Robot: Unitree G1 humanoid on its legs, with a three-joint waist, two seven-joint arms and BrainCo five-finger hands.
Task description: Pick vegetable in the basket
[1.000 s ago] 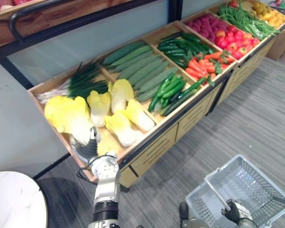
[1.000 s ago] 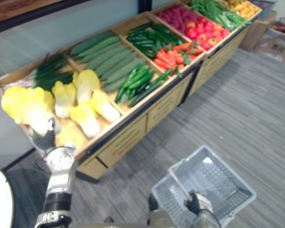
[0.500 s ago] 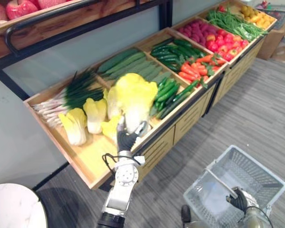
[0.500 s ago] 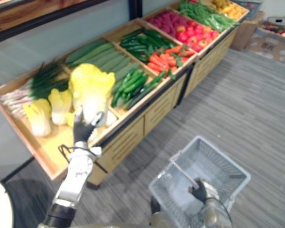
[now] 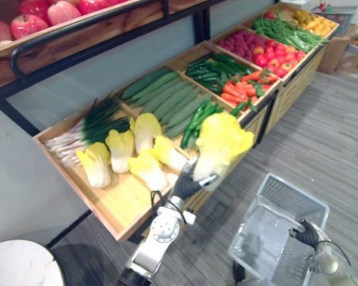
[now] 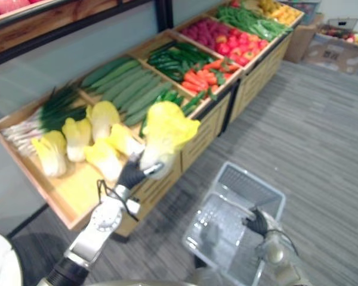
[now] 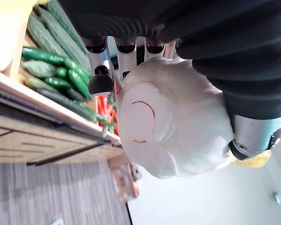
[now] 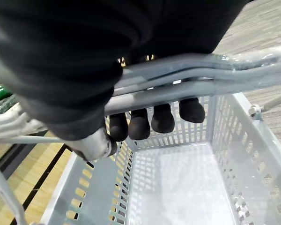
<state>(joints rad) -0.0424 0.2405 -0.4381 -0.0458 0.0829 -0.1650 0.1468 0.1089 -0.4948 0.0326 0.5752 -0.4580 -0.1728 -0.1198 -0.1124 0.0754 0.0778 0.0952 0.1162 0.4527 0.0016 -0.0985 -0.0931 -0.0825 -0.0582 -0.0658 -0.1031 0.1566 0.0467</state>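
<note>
Nearest, right hand (image 8: 163, 118) curled round the handle (image 8: 187, 70) of the basket (image 5: 273, 196), which hangs tilted. Left of the basket and higher, left hand (image 5: 187, 183) clamps the cabbage (image 5: 222, 142) by its white base alone; the leafy head leans out, not yet over the basket. Risks: the top-heavy head levers out of the fingers, or is released short and hits the floor; the free-hanging basket may swing off the mark. Count: one basket, one cabbage held, five cabbages (image 5: 120, 150) in the crate (image 5: 122, 199) beyond the basket, leftward.

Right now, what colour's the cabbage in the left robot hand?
Cabbage: yellow leaves, white base; left eye view.
</note>
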